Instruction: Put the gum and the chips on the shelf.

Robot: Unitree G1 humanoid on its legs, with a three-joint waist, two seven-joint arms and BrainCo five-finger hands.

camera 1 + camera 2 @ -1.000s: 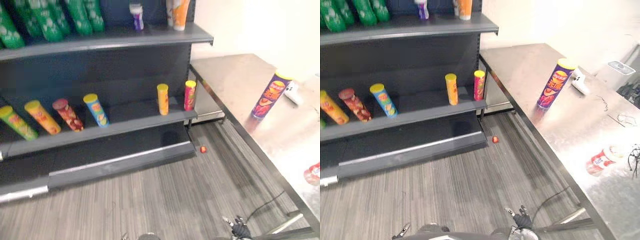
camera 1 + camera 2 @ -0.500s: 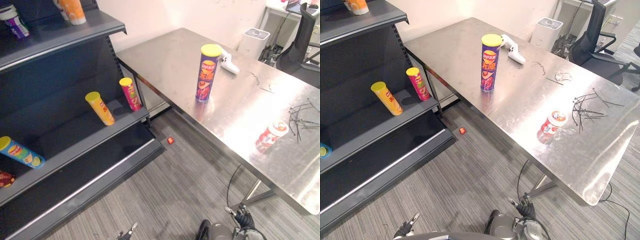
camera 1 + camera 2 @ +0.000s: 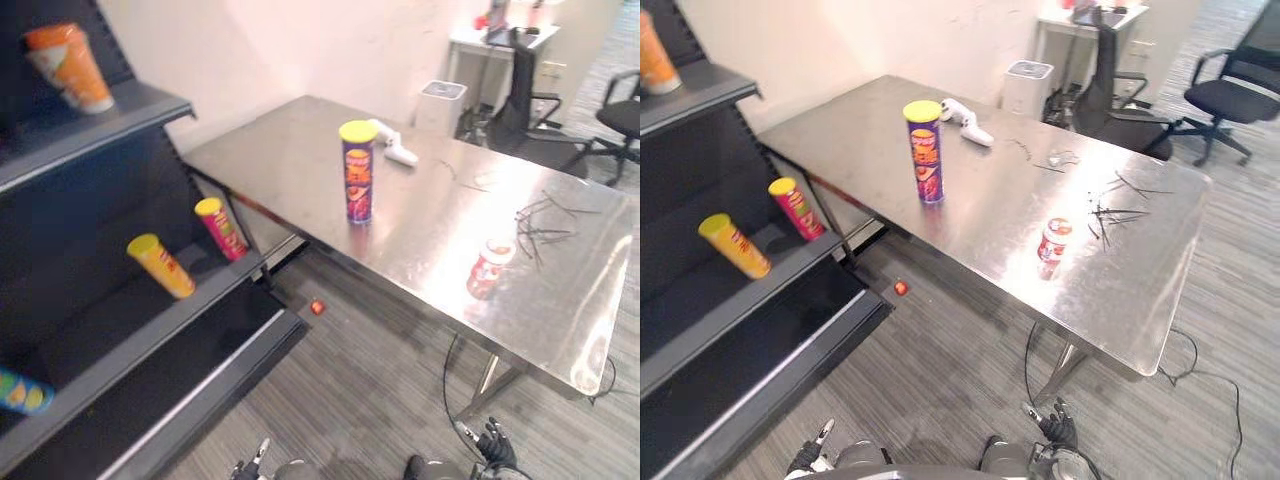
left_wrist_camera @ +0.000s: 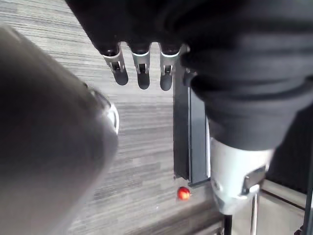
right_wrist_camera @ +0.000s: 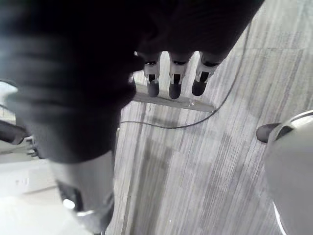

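Haven't picked up anything yet, so calling this the walk-up-and-grab step. Seeing the chips can standing upright around the middle of the desk, and the gum bottle upright closer to the near edge, well apart from the can. Neither on the shelf so far. Seeing the left hand and the right hand hanging low over the floor, fingers relaxed, holding nothing.

Tips for doing it clean:
- Step right up to the desk first, no reaching from back here.
- Wrap the can around its middle, thumb opposite the fingers, and lift straight up. Tall and skinny, so probably tips with any sideways bump.
- Take the gum with the other hand, from the side. Small and light-looking, likely to skid or topple if clipped.
- Steer clear of the black wire tangle near the gum and the white gadget just behind the can.
- For placing, aim for the open stretch by the yellow can and pink can.
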